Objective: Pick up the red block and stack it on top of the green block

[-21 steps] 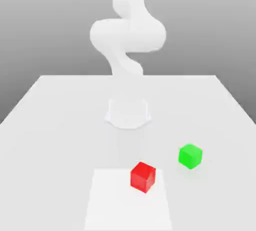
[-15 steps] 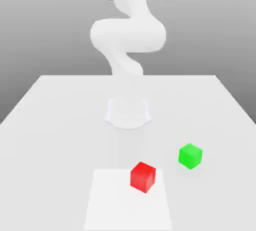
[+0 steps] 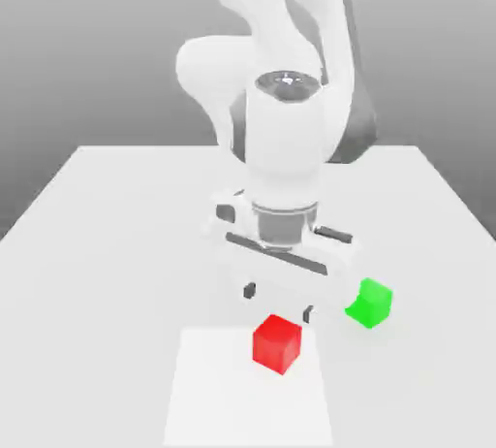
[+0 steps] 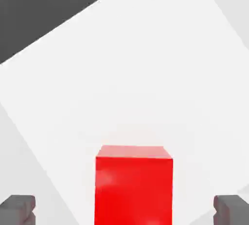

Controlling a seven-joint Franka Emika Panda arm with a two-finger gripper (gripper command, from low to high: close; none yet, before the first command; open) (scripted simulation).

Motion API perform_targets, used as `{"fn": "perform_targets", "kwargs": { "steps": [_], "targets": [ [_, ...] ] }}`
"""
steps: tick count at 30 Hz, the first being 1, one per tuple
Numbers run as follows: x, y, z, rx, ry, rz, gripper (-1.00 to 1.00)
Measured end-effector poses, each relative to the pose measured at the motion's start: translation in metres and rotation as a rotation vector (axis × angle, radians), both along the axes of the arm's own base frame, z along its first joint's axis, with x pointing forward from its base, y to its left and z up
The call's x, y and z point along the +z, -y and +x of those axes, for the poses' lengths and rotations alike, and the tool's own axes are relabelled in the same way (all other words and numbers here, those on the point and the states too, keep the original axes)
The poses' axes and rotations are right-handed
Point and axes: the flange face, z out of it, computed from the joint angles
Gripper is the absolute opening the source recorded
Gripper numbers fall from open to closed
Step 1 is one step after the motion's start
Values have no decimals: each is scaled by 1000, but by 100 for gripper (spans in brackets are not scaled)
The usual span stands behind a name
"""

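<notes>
Red block [image 3: 277,343], small glossy cube, plain faces

The arm, earlier raised with its claw [image 3: 279,303] at the exterior view's top edge, now reaches far down over the table [image 3: 97,242], so the wide-spread fingers [image 3: 250,290] hang just above the red block [image 3: 277,343], partly hiding the green block [image 3: 370,304].

Smooth white rounded arm [image 3: 281,136], dark grey fingertips [image 4: 18,208].

The hand view's edge cuts off the red block [image 4: 133,185] and both fingers [image 4: 18,208].
</notes>
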Motion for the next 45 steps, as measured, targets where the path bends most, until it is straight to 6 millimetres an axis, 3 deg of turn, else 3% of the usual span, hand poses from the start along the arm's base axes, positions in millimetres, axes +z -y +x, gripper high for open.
{"fn": "perform_targets", "kwargs": {
  "steps": [8, 9, 16, 28, 34, 41, 45],
  "targets": [
    [-48, 0, -3, -4, -5, 1, 0],
    [-53, 1, -4, -2, -7, 0, -100],
    [-53, 1, -4, -2, -5, 0, -100],
    [9, -2, -5, -4, -6, -1, -100],
    [32, -71, -37, -173, -10, -10, -100],
    [48, -144, -101, -396, -8, -1, -100],
    [32, -144, -106, -442, 6, -55, -100]
  ]
}}
